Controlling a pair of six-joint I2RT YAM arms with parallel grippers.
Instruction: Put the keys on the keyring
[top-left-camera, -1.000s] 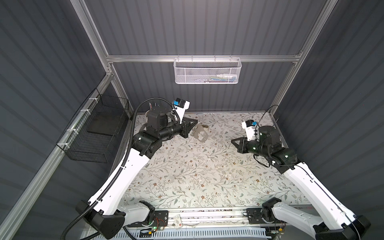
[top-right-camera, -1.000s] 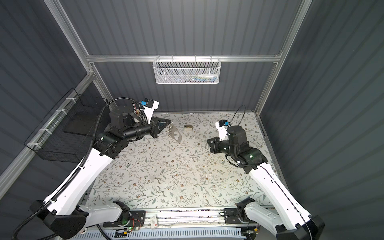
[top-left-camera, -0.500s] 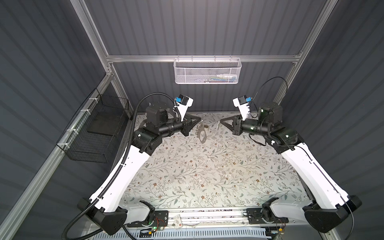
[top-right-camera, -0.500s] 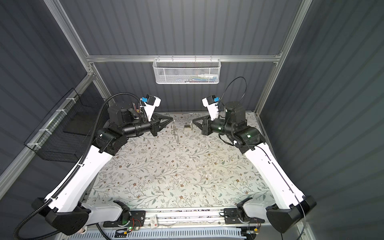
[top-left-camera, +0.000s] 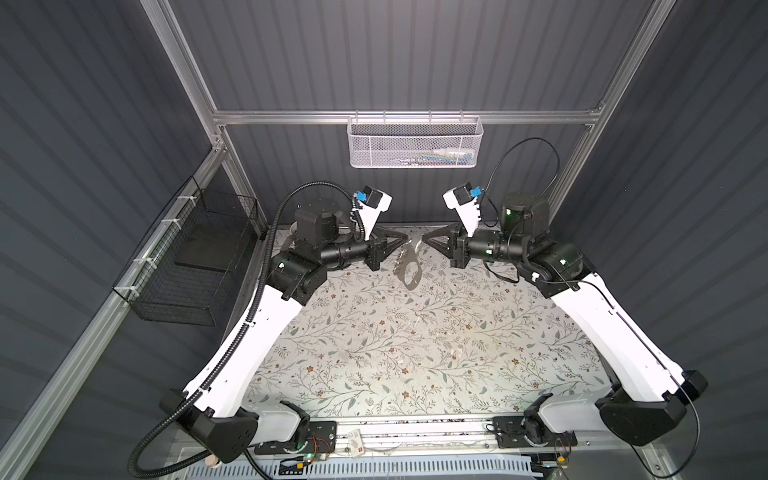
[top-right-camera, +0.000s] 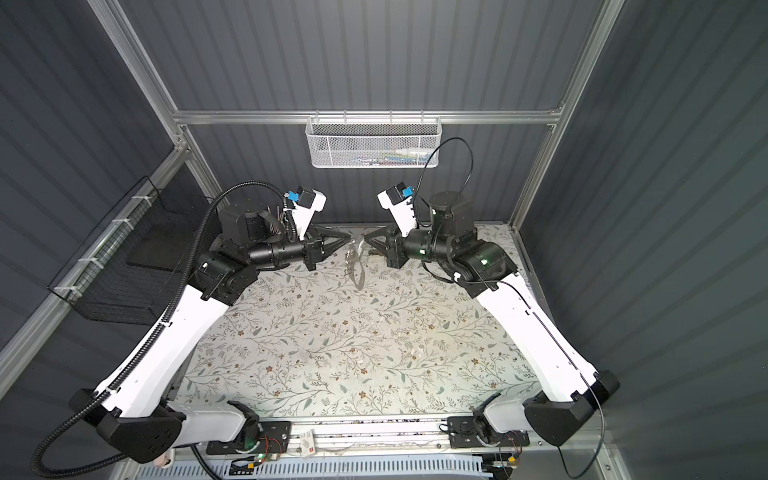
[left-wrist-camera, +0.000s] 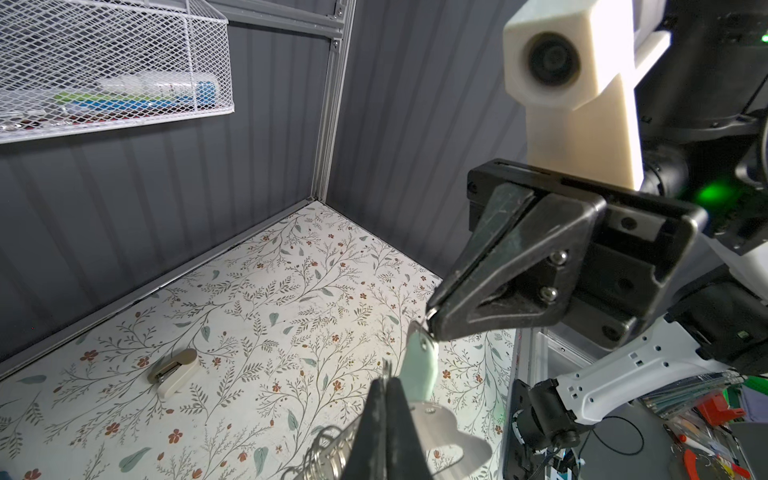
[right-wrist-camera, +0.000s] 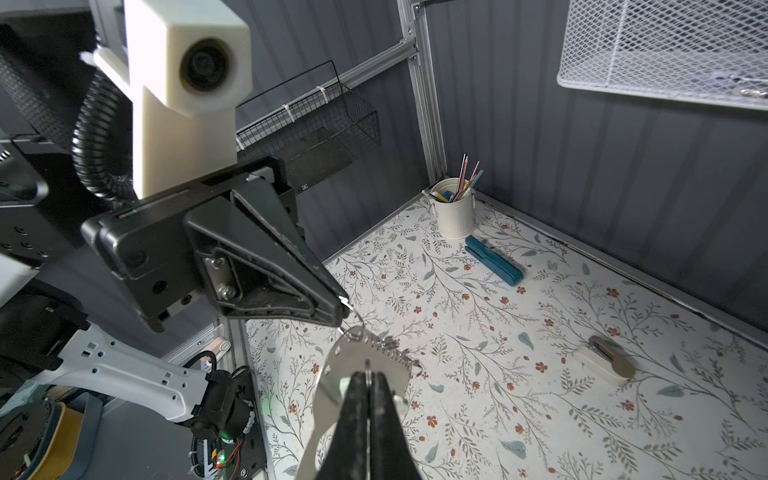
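1. Above the far edge of the floral table (top-left-camera: 415, 353), both my arms are raised with their pincers nose to nose. I judge this to be the threading step.
2. My left pincer (right-wrist-camera: 343, 309) is clenched on a wire loop of the keyring (right-wrist-camera: 361, 357), and its grey fob dangles clear of the table.
3. My right pincer (left-wrist-camera: 432, 322) is clenched on the top of the keys (left-wrist-camera: 419, 370). The mint tag hangs just beside the fob.
4. Next, I reckon, the key's eye must be steered onto a split in a wire ring (left-wrist-camera: 328, 449). That calls for fine alignment, since both parts hang free. I cannot tell whether they are already linked.
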